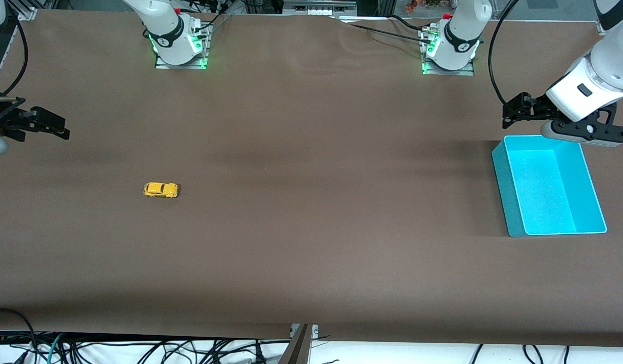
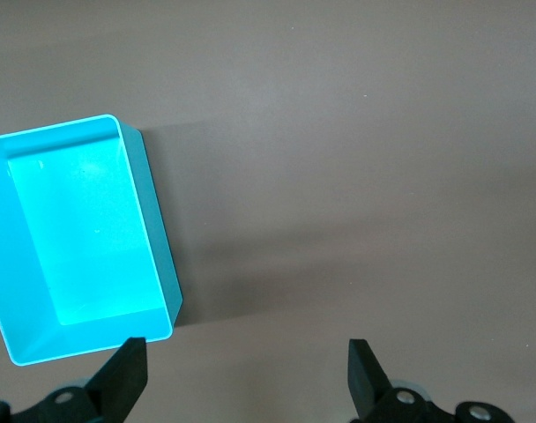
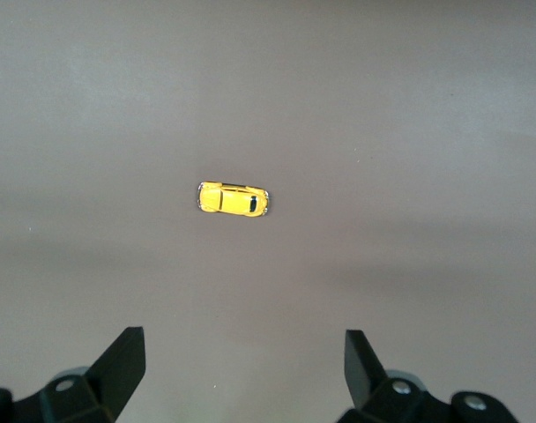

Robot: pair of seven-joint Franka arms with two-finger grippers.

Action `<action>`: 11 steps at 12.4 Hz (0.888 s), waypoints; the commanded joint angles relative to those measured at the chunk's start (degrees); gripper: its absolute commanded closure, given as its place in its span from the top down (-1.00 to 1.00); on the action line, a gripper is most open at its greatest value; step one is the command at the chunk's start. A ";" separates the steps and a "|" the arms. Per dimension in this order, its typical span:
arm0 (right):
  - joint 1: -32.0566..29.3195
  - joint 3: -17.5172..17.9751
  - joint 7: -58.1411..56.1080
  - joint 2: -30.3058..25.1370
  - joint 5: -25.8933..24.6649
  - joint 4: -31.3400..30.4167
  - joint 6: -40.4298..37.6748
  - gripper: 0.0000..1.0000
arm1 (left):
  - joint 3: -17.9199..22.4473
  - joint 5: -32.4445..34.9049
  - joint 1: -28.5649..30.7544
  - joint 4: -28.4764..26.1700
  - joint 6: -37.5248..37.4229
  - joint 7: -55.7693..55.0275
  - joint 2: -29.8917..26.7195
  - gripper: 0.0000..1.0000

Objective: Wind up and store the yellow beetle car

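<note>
The front view looks down from high across the whole table, the arm bases along its top edge, while each wrist view looks down from close above, sharing the yellow beetle car [image 1: 160, 189] [image 3: 233, 199] or the turquoise bin [image 1: 502, 174] [image 2: 153, 220] with it.

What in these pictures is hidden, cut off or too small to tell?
- Car: too small in the front view and the right wrist view to show any winding part; its underside is hidden.
- Bin: one corner is cut off by the left wrist view's edge; the left gripper covers part of its rim in the front view.
- Right gripper: its arm is cut off by the front view's edge.
</note>
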 commanded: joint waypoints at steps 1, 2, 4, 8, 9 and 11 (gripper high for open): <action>0.07 0.25 1.43 -0.18 -0.86 0.34 -0.01 1.00 | -0.52 1.25 0.20 1.64 -1.13 -0.24 0.82 1.00; -0.02 0.16 1.52 -0.18 -0.69 0.34 -0.09 1.00 | -0.61 1.25 0.11 1.73 -1.13 -0.24 0.82 1.00; -0.19 -0.01 1.00 -0.18 -0.68 0.42 -0.01 1.00 | -0.52 1.25 0.11 1.64 -1.13 -0.24 0.73 1.00; -0.19 -0.02 0.73 -0.18 -0.77 0.34 -0.09 1.00 | -0.61 1.25 0.02 1.73 -1.13 -0.24 0.82 1.00; -0.19 -0.02 0.64 -0.18 -0.77 0.42 -0.09 1.00 | -0.61 1.25 0.02 1.73 -1.13 -0.32 0.73 1.00; -0.19 -0.02 0.99 -0.18 -0.69 0.43 -0.09 1.00 | -0.61 1.25 0.02 1.73 -1.13 -0.32 0.73 1.00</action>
